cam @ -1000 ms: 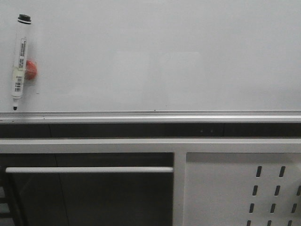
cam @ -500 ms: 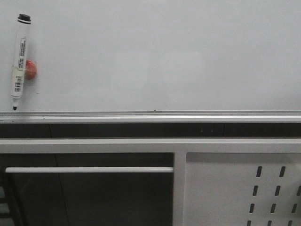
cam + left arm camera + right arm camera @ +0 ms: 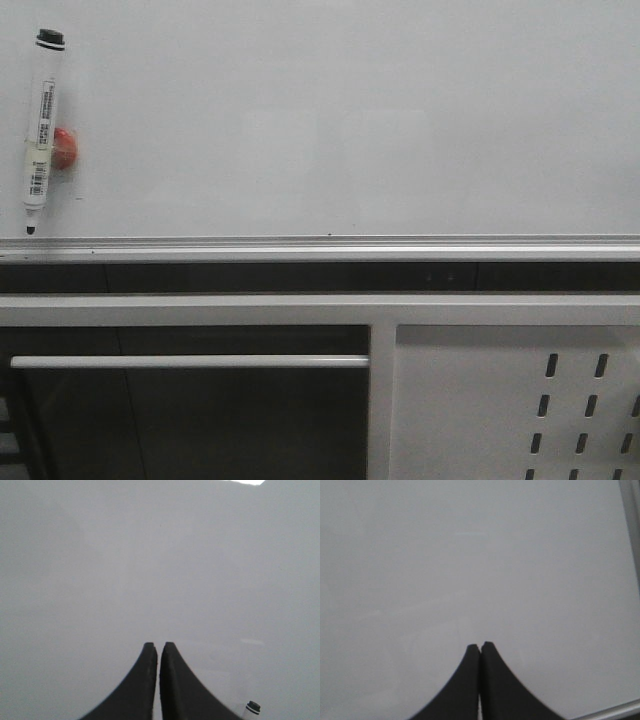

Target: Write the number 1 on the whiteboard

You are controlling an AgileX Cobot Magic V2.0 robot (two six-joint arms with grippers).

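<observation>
The whiteboard (image 3: pixel 350 120) fills the upper front view, its silver rail (image 3: pixel 320 245) running along the lower edge — no stroke shows on its glossy surface. A marker (image 3: pixel 40 130) lies at the board's far left, black cap away from the rail, tip just above it, a small red object (image 3: pixel 65 148) touching its side. Both wrist views look onto bare board: the left gripper (image 3: pixel 158 646) and right gripper (image 3: pixel 480 645) have their fingers pressed together, holding nothing.
</observation>
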